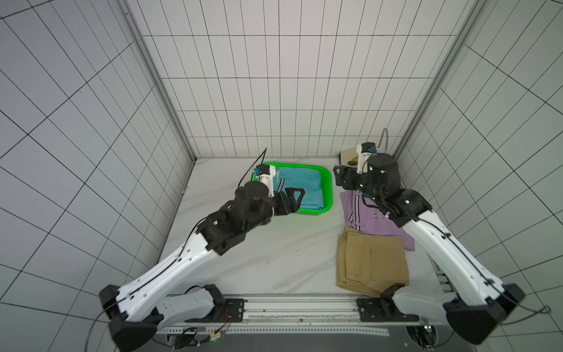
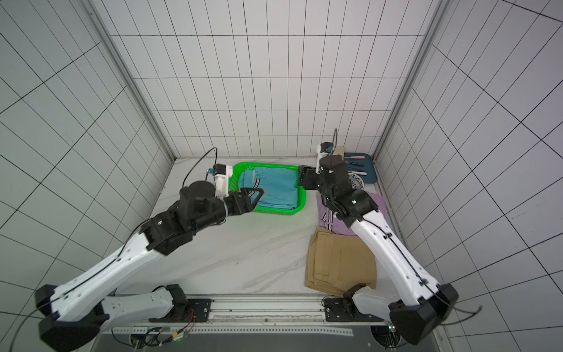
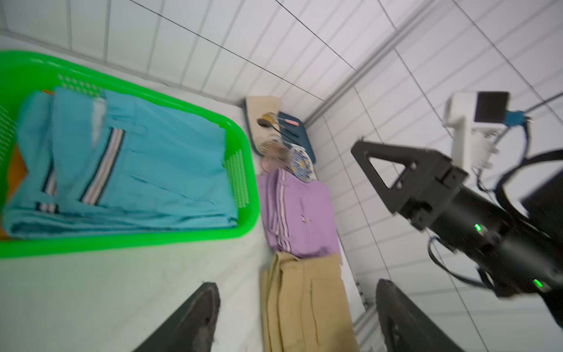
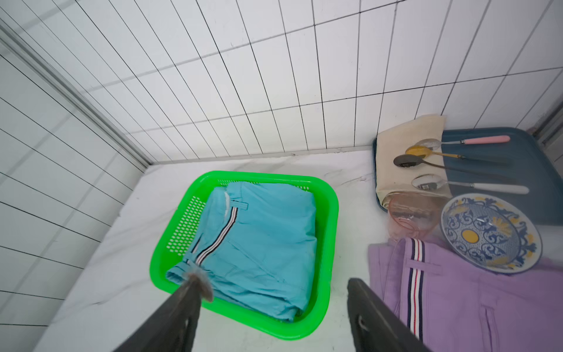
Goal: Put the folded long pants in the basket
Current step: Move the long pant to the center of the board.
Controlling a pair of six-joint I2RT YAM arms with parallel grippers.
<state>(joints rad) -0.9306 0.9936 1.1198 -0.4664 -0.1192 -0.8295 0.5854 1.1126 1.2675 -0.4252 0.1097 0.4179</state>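
The green basket (image 1: 328,189) (image 2: 302,195) (image 3: 242,137) (image 4: 333,213) stands at the back of the table. The teal folded long pants (image 1: 304,186) (image 2: 277,190) (image 3: 167,158) (image 4: 268,243) lie in it, with an orange edge (image 3: 16,170) showing beneath. Lilac pants (image 1: 362,219) (image 3: 304,213) (image 4: 457,304) and tan pants (image 1: 371,262) (image 2: 341,265) (image 3: 304,304) lie on the table to the right. My left gripper (image 1: 294,199) (image 2: 254,195) (image 3: 297,285) is open and empty over the basket's near left corner. My right gripper (image 1: 338,175) (image 2: 301,176) (image 4: 274,279) is open and empty above the basket's right rim.
A dark blue tray (image 4: 536,158) (image 2: 368,170) in the back right corner carries a cream cloth (image 4: 408,137) and several spoons. A patterned plate (image 4: 490,234) and a pink glass bowl (image 4: 411,216) sit beside the lilac pants. Tiled walls close three sides.
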